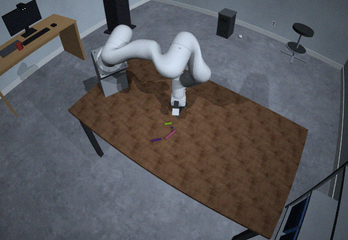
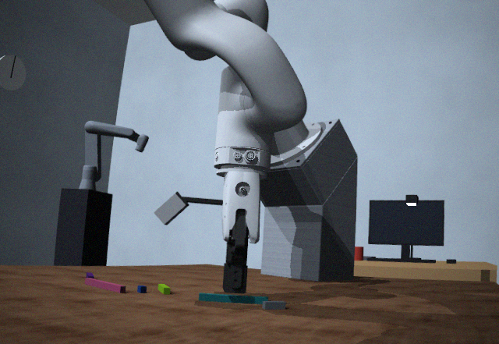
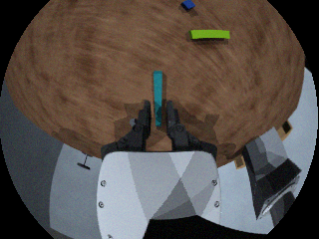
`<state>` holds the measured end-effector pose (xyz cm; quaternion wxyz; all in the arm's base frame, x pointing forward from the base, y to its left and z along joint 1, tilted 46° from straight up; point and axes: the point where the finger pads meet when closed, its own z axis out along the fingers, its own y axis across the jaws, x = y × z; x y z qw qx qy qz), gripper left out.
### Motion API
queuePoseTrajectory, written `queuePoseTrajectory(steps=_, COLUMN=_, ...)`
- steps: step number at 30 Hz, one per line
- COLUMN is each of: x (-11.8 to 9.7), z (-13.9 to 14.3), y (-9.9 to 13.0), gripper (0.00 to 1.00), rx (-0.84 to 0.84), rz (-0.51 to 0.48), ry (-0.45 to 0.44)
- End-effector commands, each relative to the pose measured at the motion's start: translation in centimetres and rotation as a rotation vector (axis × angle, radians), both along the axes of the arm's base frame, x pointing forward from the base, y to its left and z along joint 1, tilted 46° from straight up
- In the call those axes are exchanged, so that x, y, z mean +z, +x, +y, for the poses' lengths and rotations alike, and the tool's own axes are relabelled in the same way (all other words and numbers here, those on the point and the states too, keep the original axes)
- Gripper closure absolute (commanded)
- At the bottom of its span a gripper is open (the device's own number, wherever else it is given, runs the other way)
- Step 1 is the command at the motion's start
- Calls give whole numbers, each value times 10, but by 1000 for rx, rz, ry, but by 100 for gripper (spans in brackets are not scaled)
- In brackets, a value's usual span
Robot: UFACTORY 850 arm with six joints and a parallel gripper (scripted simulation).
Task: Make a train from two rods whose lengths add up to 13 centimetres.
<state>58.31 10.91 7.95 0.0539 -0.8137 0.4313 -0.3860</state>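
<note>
With its fingers apart, the gripper (image 2: 235, 292) (image 3: 159, 108) hovers over the turquoise rod (image 2: 232, 299) (image 3: 158, 90).

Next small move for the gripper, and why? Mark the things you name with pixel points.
Probably lower the gripper (image 1: 177, 114) (image 2: 235, 292) (image 3: 159, 108) slightly, straight down, before closing. In the wrist view its open fingers flank the turquoise rod (image 2: 233, 299) (image 3: 158, 90), lined up along it; in the exterior view their tips look just above it. The grey rod (image 2: 274, 305) lies near one end, so I'd avoid sideways drift.
</note>
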Motion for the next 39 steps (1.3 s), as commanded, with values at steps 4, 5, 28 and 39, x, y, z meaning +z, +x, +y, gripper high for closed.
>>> queuePoseTrajectory(steps=4, x=0, z=0, y=0, gripper=76, rx=0, rz=-1, ry=0)
queuePoseTrajectory(steps=5, x=0, z=0, y=0, gripper=76, rx=0, rz=-1, ry=0)
queuePoseTrajectory(steps=28, x=0, z=0, y=1, gripper=76, rx=0, rz=-1, ry=0)
queuePoseTrajectory(steps=39, x=-5, z=-2, y=5, gripper=76, rx=0, rz=-1, ry=0)
